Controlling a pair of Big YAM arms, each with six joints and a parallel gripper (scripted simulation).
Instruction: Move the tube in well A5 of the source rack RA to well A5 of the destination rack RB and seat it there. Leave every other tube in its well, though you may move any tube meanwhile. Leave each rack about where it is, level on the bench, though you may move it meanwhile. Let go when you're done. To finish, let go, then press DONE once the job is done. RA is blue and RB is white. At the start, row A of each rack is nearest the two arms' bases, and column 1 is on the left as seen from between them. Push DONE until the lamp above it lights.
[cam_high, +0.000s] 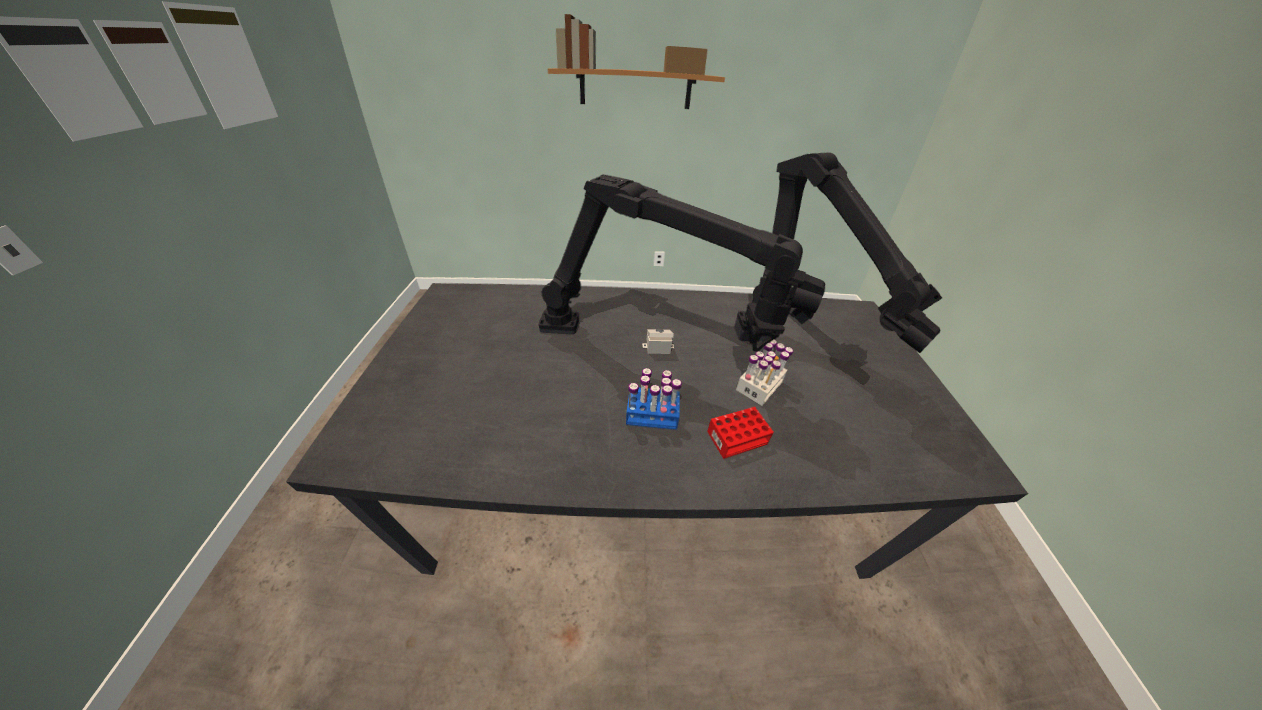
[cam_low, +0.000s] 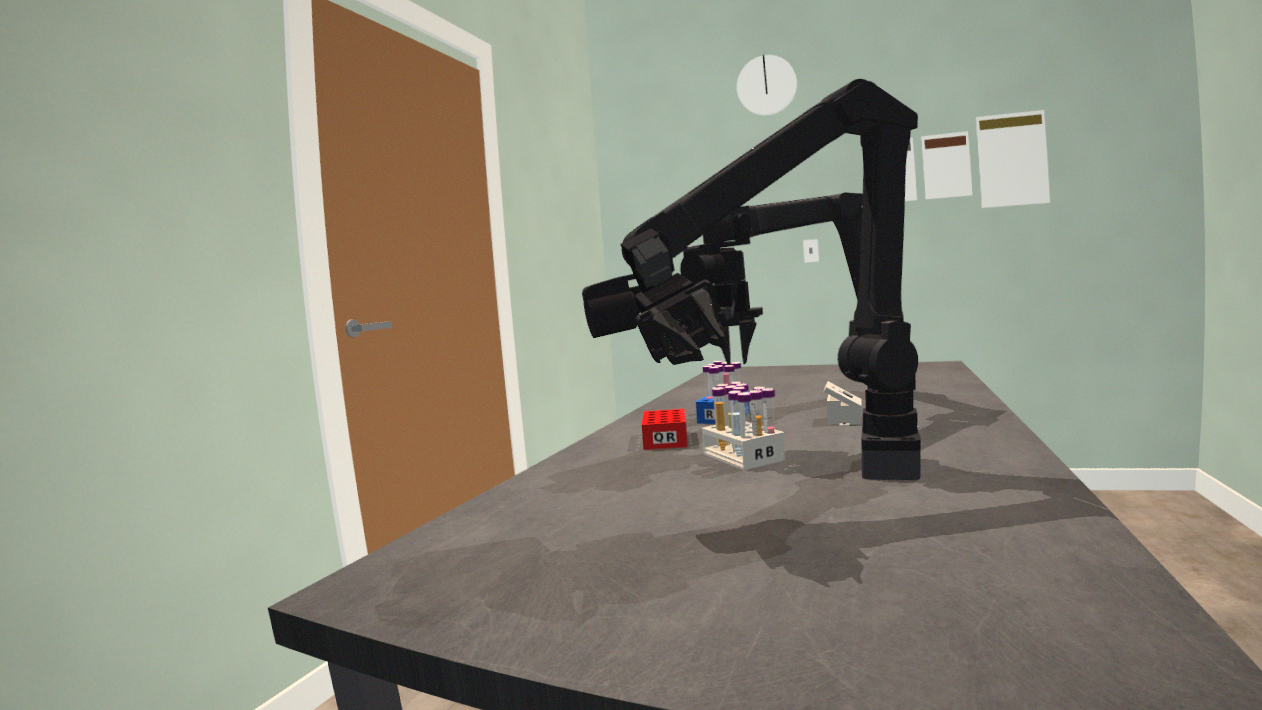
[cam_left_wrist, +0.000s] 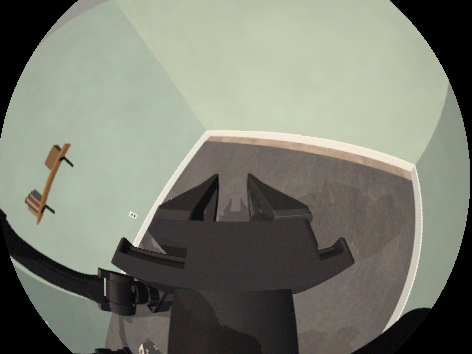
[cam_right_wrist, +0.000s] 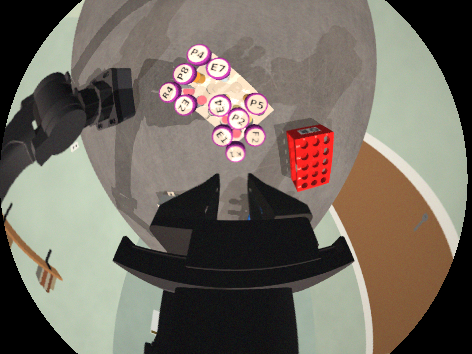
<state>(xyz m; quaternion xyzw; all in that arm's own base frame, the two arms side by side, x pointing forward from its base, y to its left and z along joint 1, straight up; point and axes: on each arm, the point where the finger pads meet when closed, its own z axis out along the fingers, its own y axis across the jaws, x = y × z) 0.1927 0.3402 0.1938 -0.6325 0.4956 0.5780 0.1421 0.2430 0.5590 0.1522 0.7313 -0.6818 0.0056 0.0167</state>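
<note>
The blue rack RA holds several purple-capped tubes. The white rack RB also holds several tubes. Its tube nearest my right gripper stands in a well, free of the fingers. My right gripper points down a little above that end of RB. It is open and empty. My left gripper hangs in the air off to the side of RB, over bare table. It is open and empty.
A red rack marked QR stands empty beside RB. A small white button box sits between the arm bases. The left arm's base shows in the right wrist view, close to RB.
</note>
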